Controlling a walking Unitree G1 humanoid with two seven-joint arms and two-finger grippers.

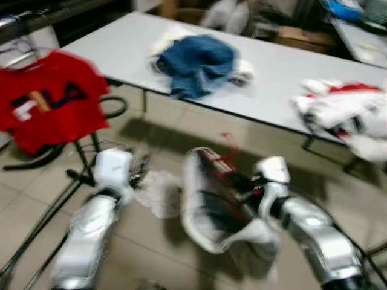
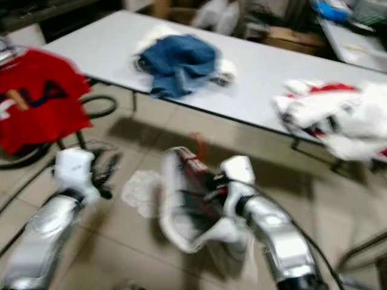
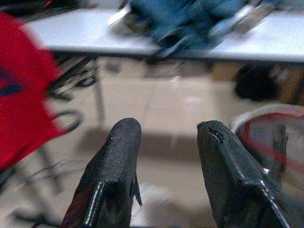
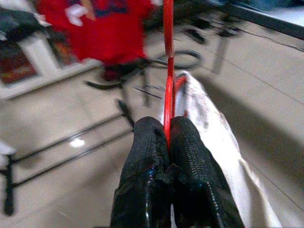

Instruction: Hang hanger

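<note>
My right gripper (image 4: pixel 167 137) is shut on a thin red hanger (image 4: pixel 168 71) whose hook rises above its fingertips. A white garment with dark and red inside (image 1: pixel 208 211) hangs from that hanger between my two arms, low over the tiled floor. A red T-shirt with a logo (image 1: pixel 48 99) hangs on the clothes rack at the left. My left gripper (image 3: pixel 166 137) is open and holds nothing, left of the white garment. The head views are blurred.
A long white table (image 1: pixel 284 72) runs across the back with a blue denim garment (image 1: pixel 196 60) and a white and red pile of clothes (image 1: pixel 351 115) on it. Dark rack legs and cables (image 1: pixel 54 181) lie at the left. A clear plastic bag (image 1: pixel 158 190) lies on the floor.
</note>
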